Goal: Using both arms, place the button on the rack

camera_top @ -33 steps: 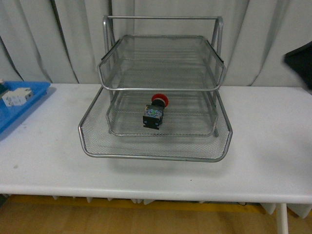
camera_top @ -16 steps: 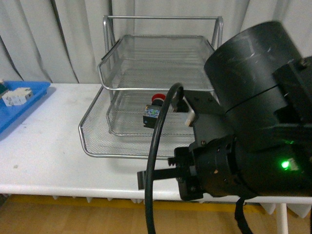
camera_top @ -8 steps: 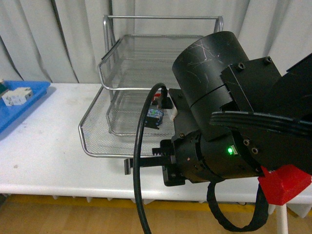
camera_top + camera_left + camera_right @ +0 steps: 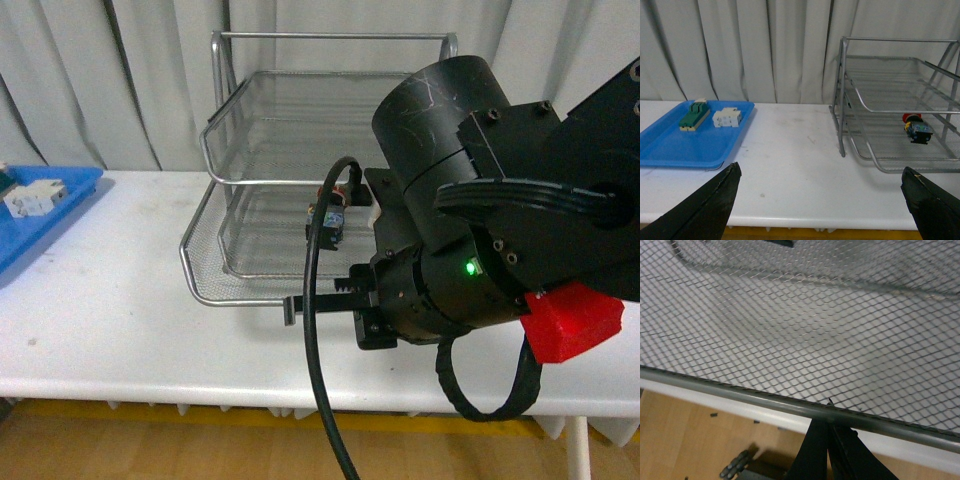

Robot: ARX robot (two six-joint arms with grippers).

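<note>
The silver wire-mesh rack (image 4: pixel 300 130) stands at the back of the white table (image 4: pixel 100 320). The button (image 4: pixel 328 218), with a red cap on a dark body, lies on its side on a lower tier; the left wrist view also shows it (image 4: pixel 916 127). My right arm (image 4: pixel 480 250) fills the front view's right half and hides the rack's front right. My right gripper (image 4: pixel 829 412) is shut on the rack's front rim (image 4: pixel 740 392). My left gripper (image 4: pixel 820 172) is open and empty over the table, left of the rack (image 4: pixel 842 100).
A flat blue tray (image 4: pixel 670 150) lies at the table's left end, holding a green-and-cream component (image 4: pixel 694 114) and a white terminal block (image 4: pixel 727 118). The tray also shows in the front view (image 4: pixel 40 225). Grey curtains hang behind. Bare table separates tray and rack.
My right arm has come into the front view and closed on the rack's front rim. The rack's lower tray has slid back, and the button has moved with it.
</note>
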